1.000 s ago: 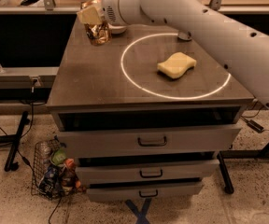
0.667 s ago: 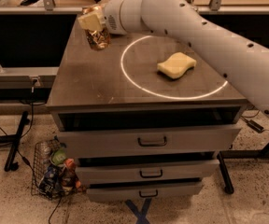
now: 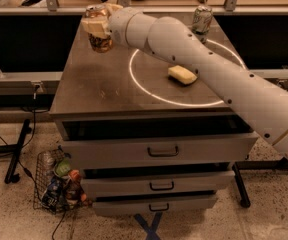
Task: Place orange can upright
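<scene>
Placement step: the end effector (image 3: 96, 27), clamped around the orange can (image 3: 101, 43), holds it at the far left corner of the desk (image 3: 94, 91). The can's long axis stands near vertical, top end up. The next move probably calls for lowering it until seated, then release.

we see a thin white ring (image 3: 130, 69) on the dull grey-brown table (image 3: 89, 91). inside the ring lies 1 pale yellow sponge (image 3: 182, 74). just left of the ring, the cream gripper (image 3: 98, 28) clasps the orange can (image 3: 101, 44), orange-brown with pale mottling and a silver top. at the ring's far edge stands 1 green-and-white can (image 3: 202, 18). the arm (image 3: 224, 79) crossing the ring is white with small dark dots.
</scene>
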Tool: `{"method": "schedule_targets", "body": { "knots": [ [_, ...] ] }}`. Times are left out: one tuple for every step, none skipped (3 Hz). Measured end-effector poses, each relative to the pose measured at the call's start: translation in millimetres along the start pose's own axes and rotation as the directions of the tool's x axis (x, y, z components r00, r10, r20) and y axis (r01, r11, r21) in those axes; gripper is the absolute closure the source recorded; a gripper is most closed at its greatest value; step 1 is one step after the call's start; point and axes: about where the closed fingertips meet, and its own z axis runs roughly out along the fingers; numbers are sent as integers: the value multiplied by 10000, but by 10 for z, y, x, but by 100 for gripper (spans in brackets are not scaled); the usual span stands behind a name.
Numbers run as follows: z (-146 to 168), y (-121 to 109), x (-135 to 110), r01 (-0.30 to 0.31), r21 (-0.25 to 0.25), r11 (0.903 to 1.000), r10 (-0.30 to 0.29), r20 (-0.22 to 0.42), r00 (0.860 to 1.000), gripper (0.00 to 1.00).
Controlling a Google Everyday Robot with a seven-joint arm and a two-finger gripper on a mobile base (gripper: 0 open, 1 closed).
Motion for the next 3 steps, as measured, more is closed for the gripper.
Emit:
{"method": "schedule_targets", "body": {
  "knots": [
    [84, 14, 153, 434, -84, 9990, -431, 342, 9985, 100],
    [110, 30, 281, 571, -204, 9982, -565, 284, 9980, 100],
    [106, 61, 443, 761, -315, 9966, -752, 291, 9967, 84]
  ]
}}
